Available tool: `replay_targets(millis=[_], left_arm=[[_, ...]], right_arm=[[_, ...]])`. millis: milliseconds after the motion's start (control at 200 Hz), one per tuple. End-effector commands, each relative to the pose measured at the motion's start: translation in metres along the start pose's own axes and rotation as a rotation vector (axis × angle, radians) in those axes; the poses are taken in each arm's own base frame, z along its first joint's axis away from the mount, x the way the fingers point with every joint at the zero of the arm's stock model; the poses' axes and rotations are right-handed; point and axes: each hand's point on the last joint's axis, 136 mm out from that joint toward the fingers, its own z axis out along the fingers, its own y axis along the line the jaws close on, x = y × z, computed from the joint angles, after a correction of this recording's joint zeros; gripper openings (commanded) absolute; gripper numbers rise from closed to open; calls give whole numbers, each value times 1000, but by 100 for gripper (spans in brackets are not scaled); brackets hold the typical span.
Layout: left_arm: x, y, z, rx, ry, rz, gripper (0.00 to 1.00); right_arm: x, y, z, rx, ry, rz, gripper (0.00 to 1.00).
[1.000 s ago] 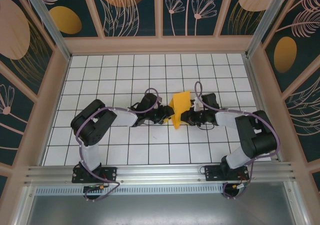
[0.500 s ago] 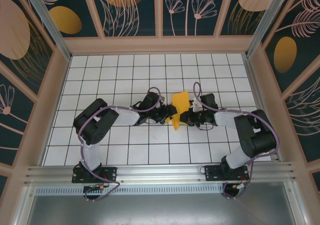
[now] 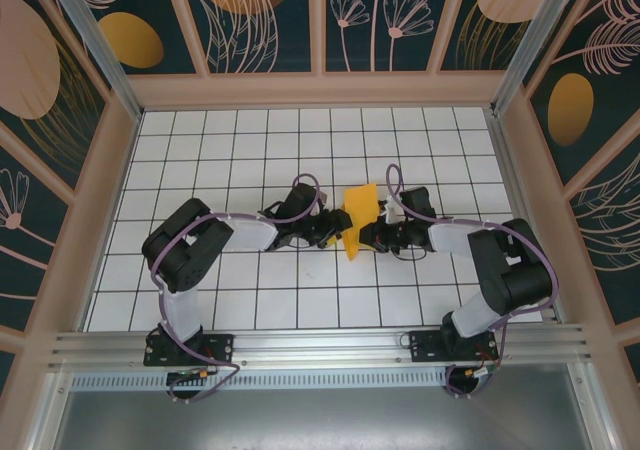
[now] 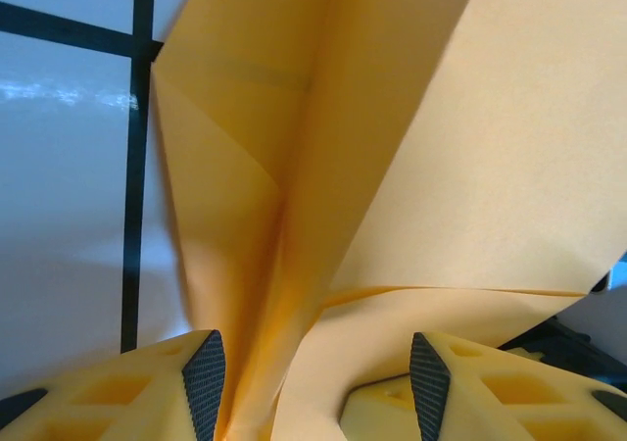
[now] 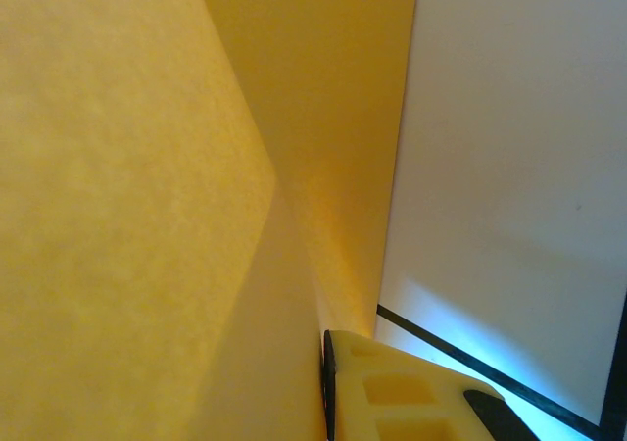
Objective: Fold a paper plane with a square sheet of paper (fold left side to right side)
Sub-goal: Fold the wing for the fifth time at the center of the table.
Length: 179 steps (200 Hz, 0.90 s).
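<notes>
- The paper (image 3: 360, 215) sat mid-counter between your two arms. It was partly folded, with one flap raised off the surface rather than lying flat.
- Seen from the left wrist, the paper (image 4: 392, 167) showed a sharp crease running up its middle. A loose layer curled across near the bottom.
- It looked thin, light and limp. I judged it would bend under its own weight, slide easily on the glossy tiles and take a stray crease from any hard pinch.
- The best hold was probably an edge or corner close to an existing crease, where the layers are stiffer. A grip on an open flap would likely buckle it.
- Your right fingers (image 5: 392, 392) were closed on the paper (image 5: 127, 216), whose near edge ran down against the pad.
- Your left fingers (image 4: 204, 387) stood apart with the folded layers passing between them. They were not clamped, though the paper lay close against the left pad.
- With just one firm hold, a quick pull could tear the paper or drag it, so move slowly.
- The white gridded counter (image 3: 200, 150) lay bare around the paper, leaving you room to lay the flap over.
</notes>
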Motion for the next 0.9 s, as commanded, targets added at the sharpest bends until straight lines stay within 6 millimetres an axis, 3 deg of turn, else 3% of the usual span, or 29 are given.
replay_targets(millis=[0,285,550,891], left_arm=[[0,-5,-4,-7,-15,19,56],[-4,-10,3,1,-11,32,42],[-4,4,15,-18,11,15,42],[-1,11,16,-17,15,-6,42]], right_arm=[[-1,-2,3,15,2,-5,14],[-1,-2,2,15,3,-8,14],[-1,0,2,7,3,-9,14],[1,4,8,-25,5,5,13]])
